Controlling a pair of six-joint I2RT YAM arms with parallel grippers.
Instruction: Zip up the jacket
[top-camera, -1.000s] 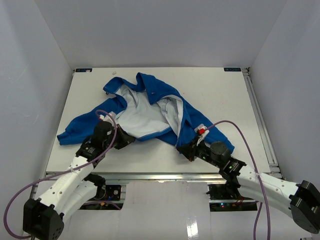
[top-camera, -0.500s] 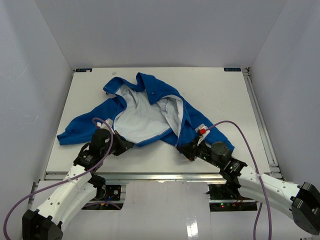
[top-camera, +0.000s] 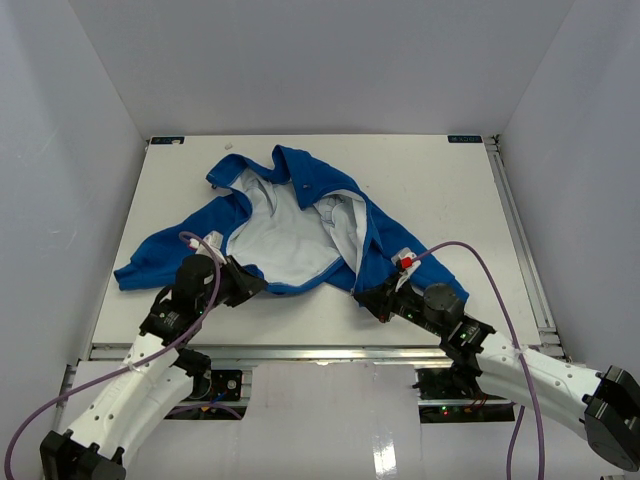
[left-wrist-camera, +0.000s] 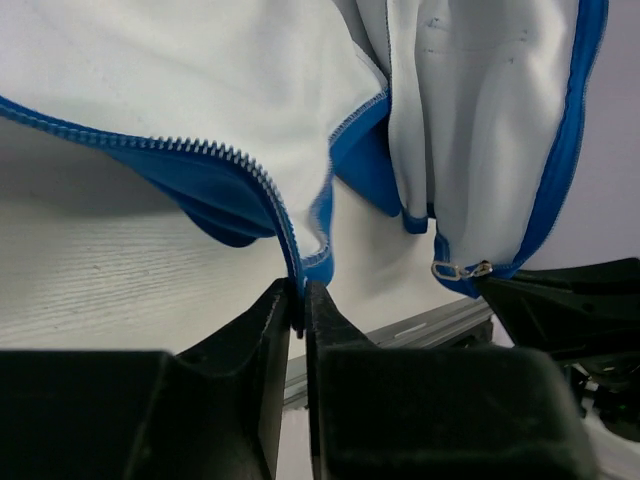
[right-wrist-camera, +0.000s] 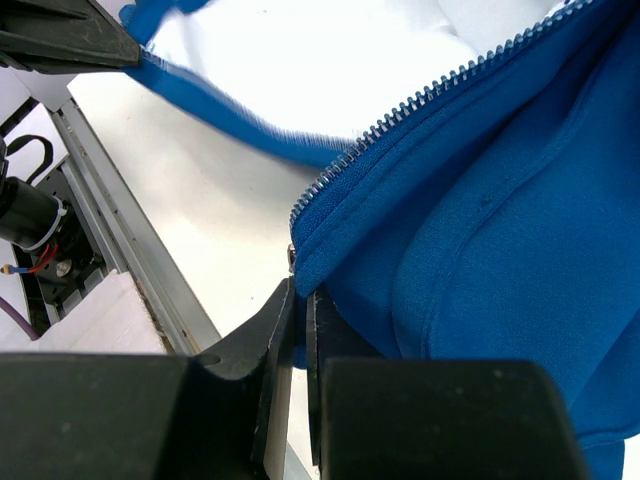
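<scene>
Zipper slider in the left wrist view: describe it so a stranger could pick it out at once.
Start from the blue jacket lying open on the white table. Follow its front edge on the right arm's side down to the corner at the right gripper, where the zipper slider sits. It is the only small silvery metal piece; the edge between the left gripper fingers shows only teeth.
</scene>
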